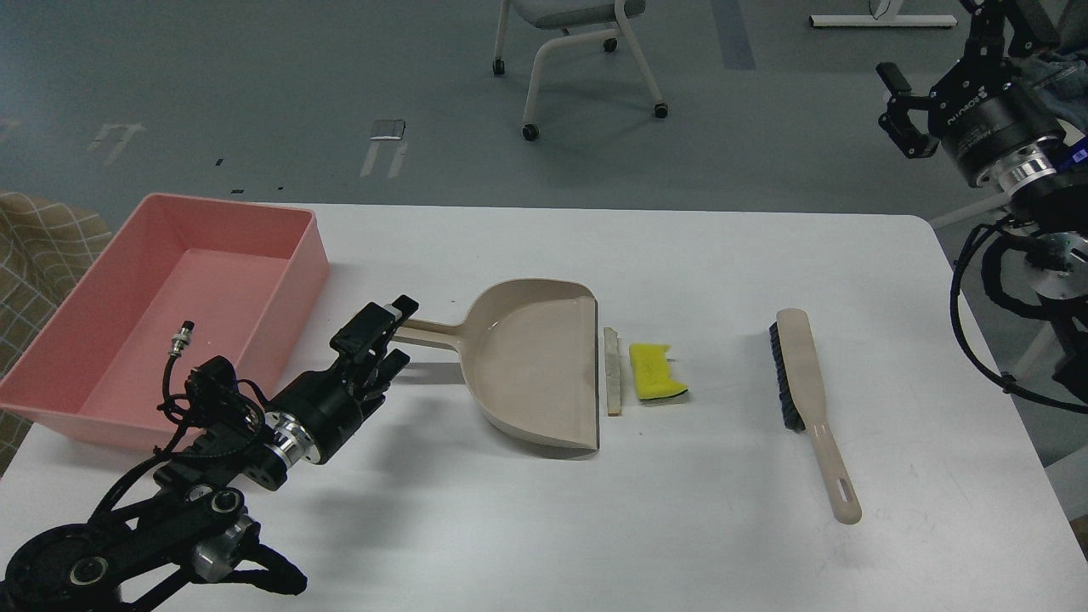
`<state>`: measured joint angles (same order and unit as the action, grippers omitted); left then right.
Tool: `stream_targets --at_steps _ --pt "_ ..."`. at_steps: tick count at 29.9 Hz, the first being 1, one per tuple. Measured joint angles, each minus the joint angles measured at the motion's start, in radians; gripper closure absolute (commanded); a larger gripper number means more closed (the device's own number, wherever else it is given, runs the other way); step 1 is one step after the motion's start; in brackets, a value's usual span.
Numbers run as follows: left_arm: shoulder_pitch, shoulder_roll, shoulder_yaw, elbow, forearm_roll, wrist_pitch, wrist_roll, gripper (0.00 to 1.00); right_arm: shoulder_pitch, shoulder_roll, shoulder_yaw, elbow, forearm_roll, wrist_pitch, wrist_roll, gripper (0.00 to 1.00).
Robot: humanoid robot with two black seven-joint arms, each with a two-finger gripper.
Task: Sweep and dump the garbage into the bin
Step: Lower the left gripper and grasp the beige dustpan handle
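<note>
- The right gripper (894,115) carries white lettering on its black body, too small and slanted to read with certainty; it hangs beyond the table's far right corner, its fingers spread wide and holding nothing
- The left gripper (393,333) sits at the end of the dustpan handle (429,331), its fingers parted around that end, though whether they actually touch it cannot be told
- The beige plastic dustpan (531,361) lies flat on the white table (680,527), its straight open lip facing right
- The garbage lies just beside that lip: a thin whitish bread-like slice (612,371) with a brown crust edge, nearly touching the lip, and to its right a yellow sponge-like chunk (654,371) with a dark underside
- The bin (51,399), a shallow rectangular pink plastic tray with sloped walls, stands at the table's left end, behind the left arm
- A beige hand brush (807,399) with black bristles lies well right of the garbage, handle toward the near edge
- A white-legged wheeled chair (578,51) stands on the grey floor beyond the table
</note>
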<state>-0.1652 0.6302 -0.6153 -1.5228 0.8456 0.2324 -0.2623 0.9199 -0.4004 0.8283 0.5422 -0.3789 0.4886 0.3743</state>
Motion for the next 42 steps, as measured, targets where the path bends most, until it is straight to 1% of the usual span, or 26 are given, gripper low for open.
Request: stream_targets --at_steps 11,16,20,31,32,33,34,37,39,41,42 --pt "0.001 -0.058 0.001 0.078 0.026 0.027 -0.007 0.01 -0.006 -0.002 0.0 0.001 0.0 0.0 0.001 0.0" --pt "-0.01 -0.097 0.002 0.15 0.03 0.046 -0.011 0.01 -0.006 -0.004 0.0 0.001 0.0 0.0 0.002 0.0" --pt "-0.02 -0.117 0.0 0.18 0.029 0.05 -0.012 0.01 -0.006 -0.004 0.0 0.001 0.001 0.0 0.002 0.0" --pt "-0.052 -0.136 -0.001 0.215 0.026 0.053 -0.012 0.08 -0.019 -0.005 0.0 0.003 0.001 0.0 0.002 0.0" --pt "-0.056 -0.14 -0.001 0.221 0.026 0.053 -0.012 0.09 -0.019 -0.005 0.001 0.003 0.001 0.0 0.002 0.0" --pt "-0.059 -0.144 -0.001 0.225 0.026 0.053 -0.012 0.12 -0.019 -0.005 0.001 0.003 0.001 0.0 0.002 0.0" --pt "-0.061 -0.15 -0.001 0.231 0.027 0.055 -0.012 0.12 -0.019 -0.005 0.001 0.003 0.001 0.0 0.002 0.0" --pt "-0.072 -0.161 0.0 0.242 0.027 0.059 -0.012 0.18 -0.019 -0.006 0.002 0.003 0.001 0.0 0.002 0.0" --pt "-0.08 -0.17 0.0 0.257 0.028 0.062 -0.012 0.29 -0.019 -0.006 0.002 0.003 0.002 0.0 0.002 0.0" --pt "-0.087 -0.179 0.003 0.271 0.029 0.064 -0.012 0.35 -0.019 -0.006 0.002 0.003 0.002 0.0 0.002 0.0" --pt "-0.09 -0.182 0.004 0.276 0.029 0.065 -0.011 0.41 -0.019 -0.006 0.002 0.003 0.002 0.0 0.002 0.0"
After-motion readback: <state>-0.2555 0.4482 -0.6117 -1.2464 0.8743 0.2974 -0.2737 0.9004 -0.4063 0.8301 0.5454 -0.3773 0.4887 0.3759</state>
